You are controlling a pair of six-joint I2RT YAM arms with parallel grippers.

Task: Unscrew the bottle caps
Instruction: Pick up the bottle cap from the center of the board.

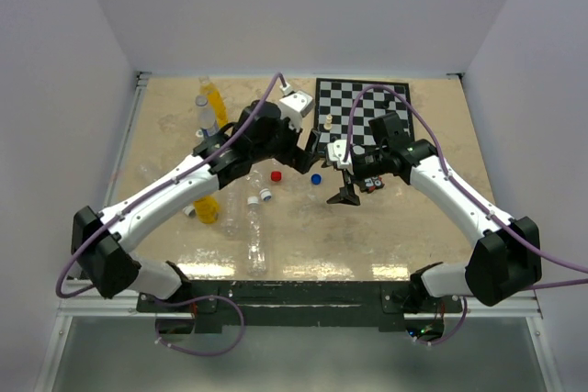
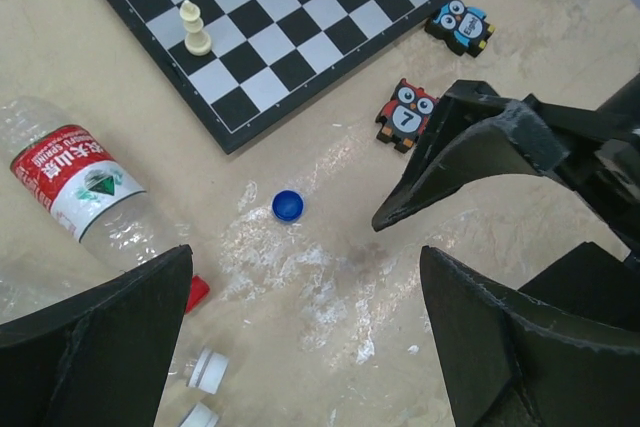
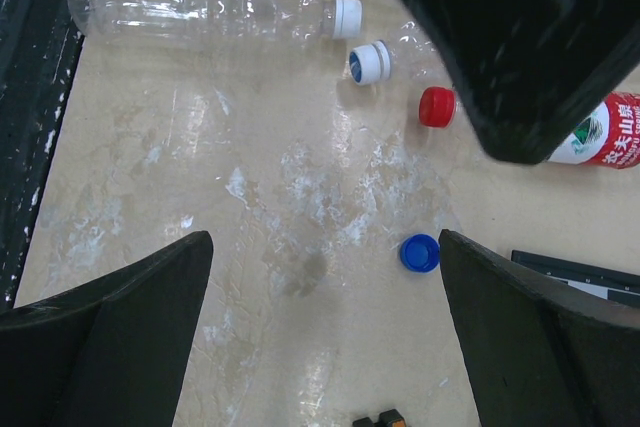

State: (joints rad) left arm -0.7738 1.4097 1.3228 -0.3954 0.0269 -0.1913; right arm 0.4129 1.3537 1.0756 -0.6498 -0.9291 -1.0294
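Two empty hands: left gripper and right gripper both spread wide. The blue cap lies loose just ahead of the left gripper. I'd have the left pin the red-labelled bottle beside it while the right grips its red cap squarely.

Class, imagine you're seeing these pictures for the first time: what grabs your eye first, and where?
The left tool and right tool, both open, face each other over a loose blue cap mid-table. Behind them, at the far right, lies a chessboard with a white piece on it. An orange bottle catches the eye at the far left.
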